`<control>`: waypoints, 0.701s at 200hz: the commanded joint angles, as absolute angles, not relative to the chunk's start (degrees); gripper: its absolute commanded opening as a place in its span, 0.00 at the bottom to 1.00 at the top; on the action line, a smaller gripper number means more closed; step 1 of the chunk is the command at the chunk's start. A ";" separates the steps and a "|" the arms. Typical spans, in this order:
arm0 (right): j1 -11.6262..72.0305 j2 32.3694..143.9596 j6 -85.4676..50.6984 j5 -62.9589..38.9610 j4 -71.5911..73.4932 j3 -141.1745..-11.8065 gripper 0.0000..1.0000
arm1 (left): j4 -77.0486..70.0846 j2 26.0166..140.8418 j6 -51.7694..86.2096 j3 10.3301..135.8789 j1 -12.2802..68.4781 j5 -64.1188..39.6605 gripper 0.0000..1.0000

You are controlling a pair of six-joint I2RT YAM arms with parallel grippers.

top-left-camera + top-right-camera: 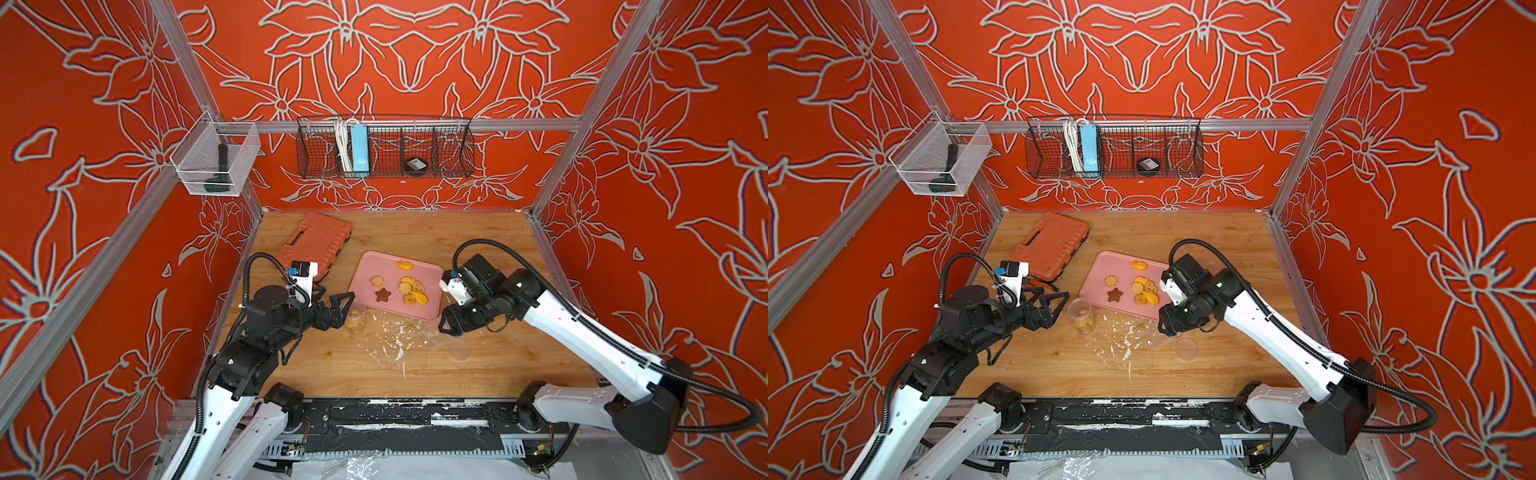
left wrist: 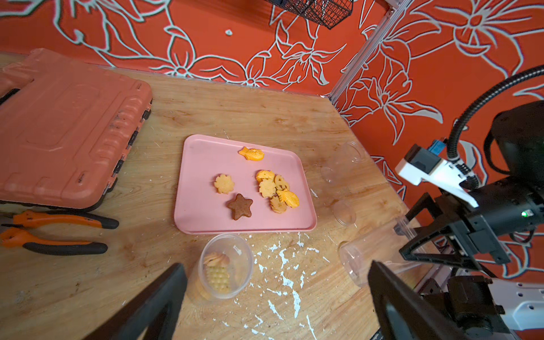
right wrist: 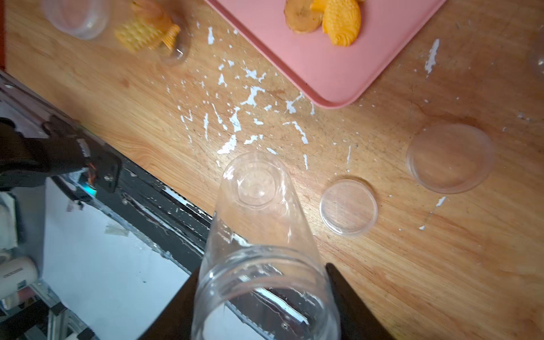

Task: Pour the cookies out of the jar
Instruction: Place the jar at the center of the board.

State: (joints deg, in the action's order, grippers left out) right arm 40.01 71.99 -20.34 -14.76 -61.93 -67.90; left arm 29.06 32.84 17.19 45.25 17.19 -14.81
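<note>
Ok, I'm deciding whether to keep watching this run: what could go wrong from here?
The open left gripper sits close to the upright jar that holds cookies; a bump could tip it, spilling them onto the table, not the pink tray. The right gripper is shut on the empty jar, tilted near a loose lid; set down there, it may roll or land on the lid.

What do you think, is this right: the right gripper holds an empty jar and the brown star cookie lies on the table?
No: the brown star cookie lies on the pink tray, as the left wrist view shows; the rest holds.
</note>
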 commanded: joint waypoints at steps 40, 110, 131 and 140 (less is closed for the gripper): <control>46.37 78.28 -21.14 -4.06 -64.35 -70.22 0.52 | 22.29 28.94 20.61 37.29 16.96 -11.21 0.97; 48.78 82.97 -21.88 -3.85 -62.77 -68.17 0.53 | 21.54 28.75 20.53 36.30 17.49 -10.91 0.97; 48.79 82.96 -21.80 -2.12 -63.03 -67.07 0.53 | 21.60 28.57 20.56 36.21 17.49 -10.87 0.97; 48.79 83.14 -21.80 -0.82 -63.68 -66.89 0.53 | 21.62 28.48 20.56 36.28 17.49 -10.84 0.97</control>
